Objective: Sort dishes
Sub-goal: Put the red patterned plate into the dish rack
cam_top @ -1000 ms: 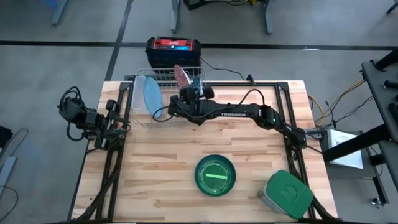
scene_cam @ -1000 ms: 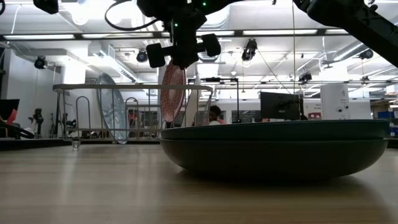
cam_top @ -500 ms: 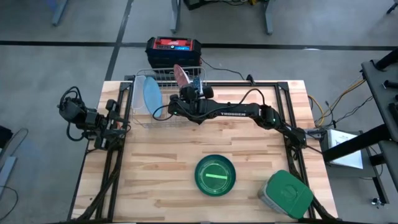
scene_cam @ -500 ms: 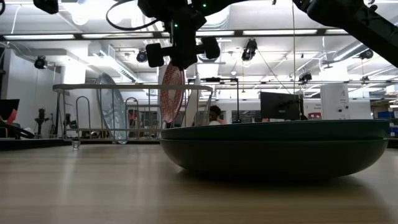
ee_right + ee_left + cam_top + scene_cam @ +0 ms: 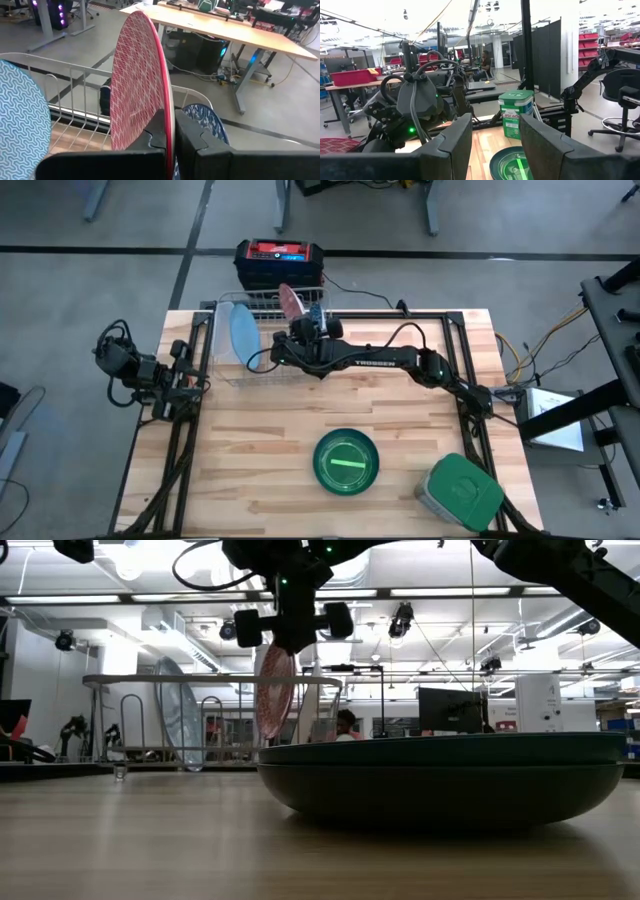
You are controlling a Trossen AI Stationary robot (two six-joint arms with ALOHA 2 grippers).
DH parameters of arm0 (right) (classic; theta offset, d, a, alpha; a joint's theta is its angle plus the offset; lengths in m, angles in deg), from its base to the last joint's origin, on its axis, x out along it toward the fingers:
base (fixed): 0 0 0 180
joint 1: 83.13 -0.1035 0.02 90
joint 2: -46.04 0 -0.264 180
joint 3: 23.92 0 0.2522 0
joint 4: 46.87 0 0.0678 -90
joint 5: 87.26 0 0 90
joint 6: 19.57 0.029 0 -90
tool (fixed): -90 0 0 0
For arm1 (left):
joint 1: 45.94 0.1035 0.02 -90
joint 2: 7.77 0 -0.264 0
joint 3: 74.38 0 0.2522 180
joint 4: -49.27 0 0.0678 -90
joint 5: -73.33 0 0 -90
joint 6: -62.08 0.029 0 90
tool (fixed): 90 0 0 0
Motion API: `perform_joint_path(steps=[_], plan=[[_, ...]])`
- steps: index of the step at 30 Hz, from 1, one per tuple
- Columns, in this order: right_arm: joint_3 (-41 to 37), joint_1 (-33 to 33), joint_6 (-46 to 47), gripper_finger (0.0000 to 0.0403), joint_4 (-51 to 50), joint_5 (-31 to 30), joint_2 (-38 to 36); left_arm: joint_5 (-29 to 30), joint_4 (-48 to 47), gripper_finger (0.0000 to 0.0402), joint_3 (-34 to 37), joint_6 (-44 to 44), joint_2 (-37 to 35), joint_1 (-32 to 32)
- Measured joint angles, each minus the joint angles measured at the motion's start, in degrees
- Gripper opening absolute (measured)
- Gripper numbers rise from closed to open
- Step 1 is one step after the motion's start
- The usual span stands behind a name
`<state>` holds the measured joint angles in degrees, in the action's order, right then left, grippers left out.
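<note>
Here, upper centre of the high view, the right gripper (image 5: 300, 332) is clamped on the red plate's (image 5: 140, 85) rim, holding it edge-up above the wire rack (image 5: 262, 330), its slots directly below, while the left gripper (image 5: 495, 145), jaws apart, waits far left.

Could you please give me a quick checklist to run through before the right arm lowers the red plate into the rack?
1. Grip: right gripper is shut on the red plate at its rim: ok.
2. Plate attitude: on edge, upright over the wire rack: ok.
3. Neighbours: light blue plate stands on one side, a dark blue patterned dish on the other: ok.
4. Slot under the plate free: hidden by the plate and gripper: cannot tell.
5. Left gripper parked at the table's left edge, away from the rack: ok.
6. Green bowl far from the path: ok.
</note>
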<state>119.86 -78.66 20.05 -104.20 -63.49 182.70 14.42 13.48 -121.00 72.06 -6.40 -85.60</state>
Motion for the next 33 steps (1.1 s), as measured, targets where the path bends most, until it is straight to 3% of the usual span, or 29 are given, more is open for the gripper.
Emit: perform_joint_path(steps=[6, 15, 22, 33], plan=[[0.0, -0.2, 1.5, 0.0001, 0.6, 2.4, 0.0, 0.0, 0.0, 0.0152, 0.0, 0.0, 0.0, 0.0], [0.0, -0.5, 1.1, 0.0000, 1.2, 1.4, 0.0, 0.0, 0.1, 0.0152, 0.0, 0.0, 0.0, 0.0], [-0.6, -1.0, 1.6, 0.0000, 1.3, 0.6, 0.2, 5.5, 0.0, 0.0152, 0.0, 0.0, 0.0, 0.0], [-2.3, -0.9, 4.0, 0.0000, 1.5, 0.8, 0.2, 5.8, -0.3, 0.0152, 0.0, -0.2, 0.0, 0.0]])
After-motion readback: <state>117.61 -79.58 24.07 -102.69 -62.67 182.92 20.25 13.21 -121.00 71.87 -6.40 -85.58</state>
